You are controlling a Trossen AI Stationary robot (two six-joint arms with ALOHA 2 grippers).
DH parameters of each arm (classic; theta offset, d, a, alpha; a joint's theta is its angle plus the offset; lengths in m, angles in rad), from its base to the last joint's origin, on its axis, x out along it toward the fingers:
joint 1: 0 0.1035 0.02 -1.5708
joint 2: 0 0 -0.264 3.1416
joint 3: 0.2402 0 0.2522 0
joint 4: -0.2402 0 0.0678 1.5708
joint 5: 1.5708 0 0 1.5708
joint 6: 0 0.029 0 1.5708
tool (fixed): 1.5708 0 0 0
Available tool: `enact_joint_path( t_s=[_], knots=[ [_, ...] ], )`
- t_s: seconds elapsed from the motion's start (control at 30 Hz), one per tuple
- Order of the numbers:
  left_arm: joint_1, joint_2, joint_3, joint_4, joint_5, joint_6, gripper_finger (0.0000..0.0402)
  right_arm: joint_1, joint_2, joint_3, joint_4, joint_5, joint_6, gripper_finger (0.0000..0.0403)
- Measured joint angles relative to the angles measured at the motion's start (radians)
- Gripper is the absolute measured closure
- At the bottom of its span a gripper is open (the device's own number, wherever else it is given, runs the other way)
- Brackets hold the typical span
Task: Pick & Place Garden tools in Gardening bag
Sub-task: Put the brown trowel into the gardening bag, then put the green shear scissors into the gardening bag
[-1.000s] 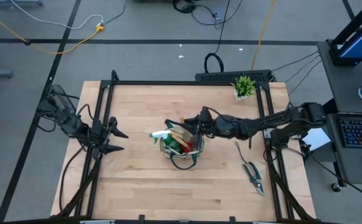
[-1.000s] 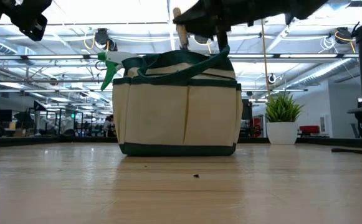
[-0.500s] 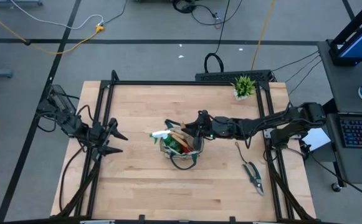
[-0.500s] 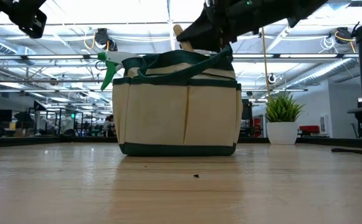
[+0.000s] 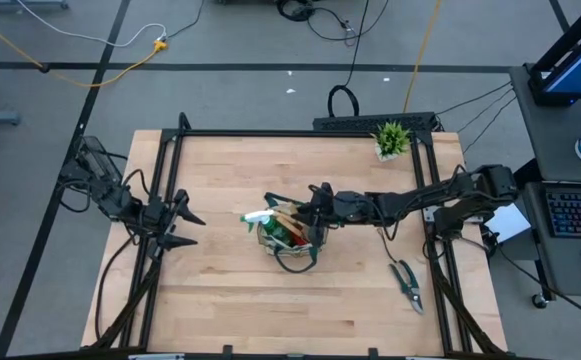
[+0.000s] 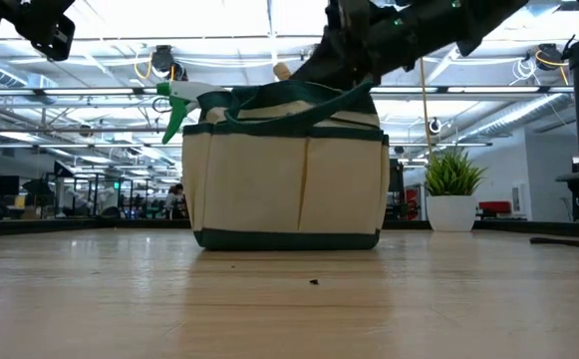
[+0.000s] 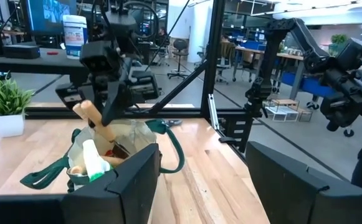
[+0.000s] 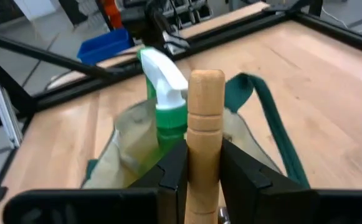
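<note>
The right gripper [image 8: 203, 163] pinches a wooden tool handle [image 8: 204, 118] upright over the bag [image 5: 290, 238] at table centre. It should lower straight down beside the spray bottle [image 8: 165, 93] before letting go. Shears [image 5: 406, 282] wait at four o'clock; the left gripper [image 5: 192, 227], fingers spread, idles at nine.

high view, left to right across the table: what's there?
left gripper → spray bottle → gardening bag with right gripper over it → pruning shears; potted plant sits at the far right corner.
</note>
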Motion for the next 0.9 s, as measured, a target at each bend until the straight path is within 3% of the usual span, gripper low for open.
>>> enact_joint_path(
  t_s=[0.43, 0.9],
  knots=[
    [0.000, 0.000, 0.000, 0.000, 0.000, -0.003, 0.0158, 0.000, 0.033, 0.001, 0.000, -0.026, 0.018, 0.0318],
    [0.000, 0.000, 0.000, 0.000, 0.026, -0.006, 0.0158, 0.000, 0.022, 0.001, 0.041, -0.027, 0.018, 0.0232]
  ],
)
